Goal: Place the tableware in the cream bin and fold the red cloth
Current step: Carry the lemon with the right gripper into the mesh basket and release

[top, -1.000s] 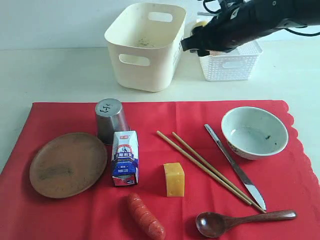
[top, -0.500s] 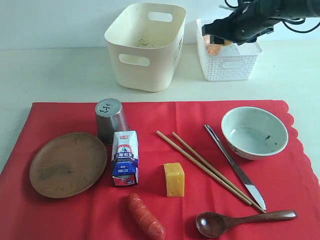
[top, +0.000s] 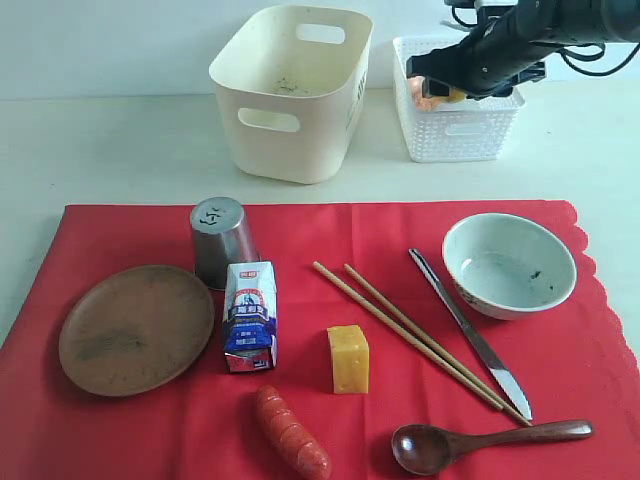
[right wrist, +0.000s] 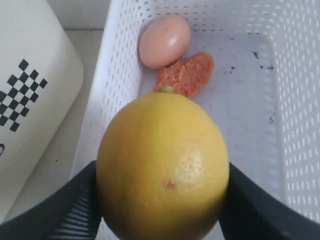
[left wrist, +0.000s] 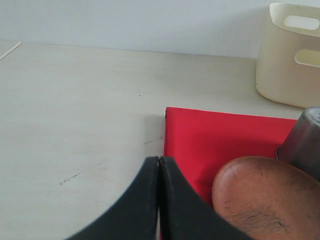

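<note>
The red cloth [top: 320, 230] is spread flat on the bench [top: 120, 150], its scalloped edge at the right end in the exterior view. All the tableware is laid on it. The wooden plate [top: 135, 328] is set near the cloth's plain end, with the steel cup [top: 222, 243] standing upside down just beside it. The chopsticks [top: 410, 335] and the knife [top: 468, 333] are laid slantwise across the cloth's middle. The bowl [top: 508, 265] is placed upright near the scalloped edge, and the spoon [top: 480, 440] lies by the cloth's near edge.

Other things are crowded among them on the cloth. A milk carton [top: 249, 315] is just in front of the cup, a block of cheese [top: 348, 358] sits just beside the chopsticks, and a sausage [top: 290, 432] lies near the spoon's bowl.

The cream bin [top: 290, 130] is set on the bench beyond the cloth's far edge, about mid-length. A white mesh basket [top: 460, 135] stands beyond the same edge, toward the scalloped end.

The right gripper [right wrist: 162, 205] is held over that basket, its jaws spread wide and clamped on a lemon [right wrist: 162, 165]. An egg [right wrist: 165, 41] and a rough orange piece [right wrist: 186, 74] are seen on the basket floor below it.

The left gripper [left wrist: 159, 162] is held above the bench by the cloth's plain-end corner, its jaws pressed together with nothing between them.
</note>
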Available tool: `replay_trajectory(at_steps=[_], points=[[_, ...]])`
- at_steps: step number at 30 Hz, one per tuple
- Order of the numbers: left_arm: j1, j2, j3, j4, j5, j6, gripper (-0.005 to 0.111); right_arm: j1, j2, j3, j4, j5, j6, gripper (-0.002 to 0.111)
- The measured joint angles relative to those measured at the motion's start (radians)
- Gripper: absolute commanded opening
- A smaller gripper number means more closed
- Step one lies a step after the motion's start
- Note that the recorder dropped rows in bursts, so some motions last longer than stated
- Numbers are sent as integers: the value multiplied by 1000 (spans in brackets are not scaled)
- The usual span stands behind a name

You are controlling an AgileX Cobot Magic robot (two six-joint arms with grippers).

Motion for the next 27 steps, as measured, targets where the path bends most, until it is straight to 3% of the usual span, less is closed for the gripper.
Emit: replay_trajectory(at_steps=[5, 16, 22, 27], points=[[0, 0, 0, 0, 0, 0, 2, 0, 0, 0, 0, 9, 0, 71], [0, 0, 0, 0, 0, 0, 2, 0, -28, -6, 6, 42, 0, 72], [0, 0, 0, 0, 0, 0, 2, 0, -113, -8, 6, 107, 0, 68], [0, 0, 0, 0, 0, 0, 2, 0, -195, -8, 8, 175, 0, 53]])
